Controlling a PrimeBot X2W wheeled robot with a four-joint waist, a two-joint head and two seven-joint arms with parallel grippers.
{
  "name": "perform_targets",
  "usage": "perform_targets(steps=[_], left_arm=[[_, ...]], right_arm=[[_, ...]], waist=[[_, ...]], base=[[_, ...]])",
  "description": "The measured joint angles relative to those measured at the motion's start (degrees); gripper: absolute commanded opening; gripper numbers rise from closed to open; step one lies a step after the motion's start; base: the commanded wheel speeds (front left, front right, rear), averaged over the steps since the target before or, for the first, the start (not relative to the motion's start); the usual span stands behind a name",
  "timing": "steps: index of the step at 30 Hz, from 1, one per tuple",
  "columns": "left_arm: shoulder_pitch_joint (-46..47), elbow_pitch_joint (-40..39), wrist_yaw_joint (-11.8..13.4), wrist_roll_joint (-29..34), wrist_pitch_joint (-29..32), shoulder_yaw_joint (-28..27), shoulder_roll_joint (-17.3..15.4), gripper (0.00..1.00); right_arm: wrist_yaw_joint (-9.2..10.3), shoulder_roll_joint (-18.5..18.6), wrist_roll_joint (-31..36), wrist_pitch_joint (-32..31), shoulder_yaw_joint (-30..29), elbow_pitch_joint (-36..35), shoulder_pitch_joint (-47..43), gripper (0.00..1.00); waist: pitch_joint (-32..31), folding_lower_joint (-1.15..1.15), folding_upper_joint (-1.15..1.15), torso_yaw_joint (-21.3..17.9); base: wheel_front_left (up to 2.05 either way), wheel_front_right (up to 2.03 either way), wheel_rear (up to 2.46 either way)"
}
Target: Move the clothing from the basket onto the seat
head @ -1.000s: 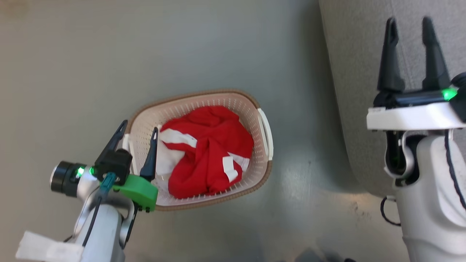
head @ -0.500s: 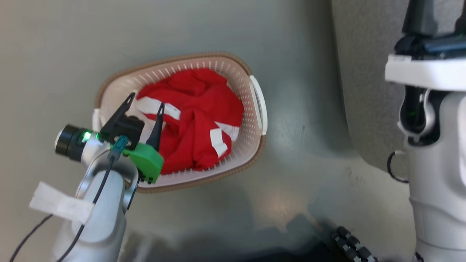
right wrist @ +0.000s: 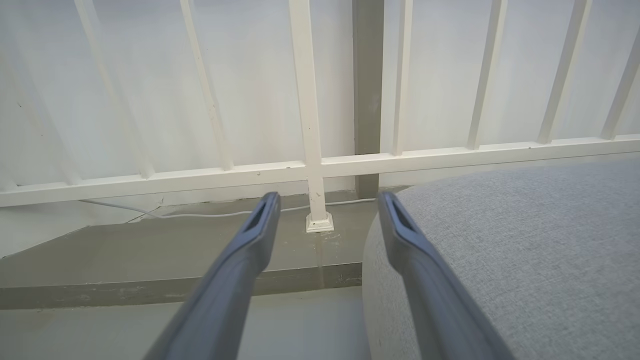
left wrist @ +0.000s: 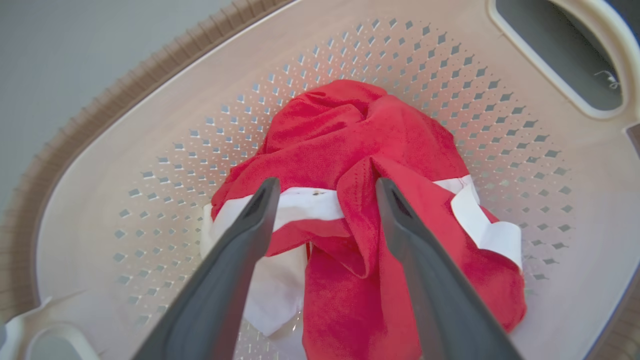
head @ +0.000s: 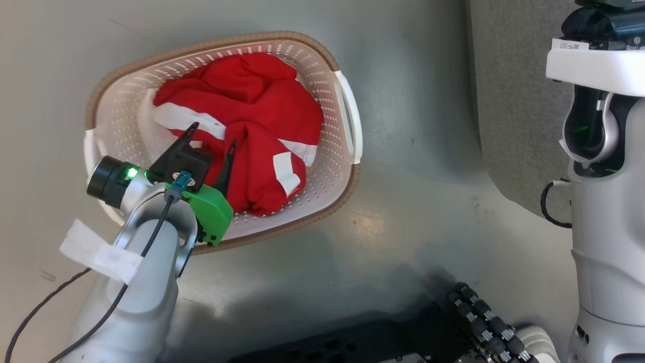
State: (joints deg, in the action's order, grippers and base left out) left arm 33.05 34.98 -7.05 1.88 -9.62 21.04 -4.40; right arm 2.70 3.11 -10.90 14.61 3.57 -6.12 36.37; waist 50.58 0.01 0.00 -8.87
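While heaped in basket point(head: 330, 166), clothing point(head: 252, 101) is red, white-striped | left end effector point(head: 213, 133) spread above it; right end effector point(right wrist: 327, 197) spread

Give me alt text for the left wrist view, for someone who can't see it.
The open left gripper points at crumpled red-and-white clothing in a cream, brown-rimmed perforated basket. Its two dark fingers straddle a red fold; contact with the fabric is unclear.
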Motion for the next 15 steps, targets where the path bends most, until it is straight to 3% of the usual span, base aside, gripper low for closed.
perform_targets(steps=[15], left_arm=[[4.3, 6.3, -0.1, -0.2, 0.0, 3.3, -0.3, 1.00]], right_arm=[[0.92, 0.0, -0.9, 0.0, 0.9, -0.4, 2.5, 1.00]], waist=[[4.0, 0.00, 0.00, -3.6]], base=[[0.00, 0.00, 0.00]])
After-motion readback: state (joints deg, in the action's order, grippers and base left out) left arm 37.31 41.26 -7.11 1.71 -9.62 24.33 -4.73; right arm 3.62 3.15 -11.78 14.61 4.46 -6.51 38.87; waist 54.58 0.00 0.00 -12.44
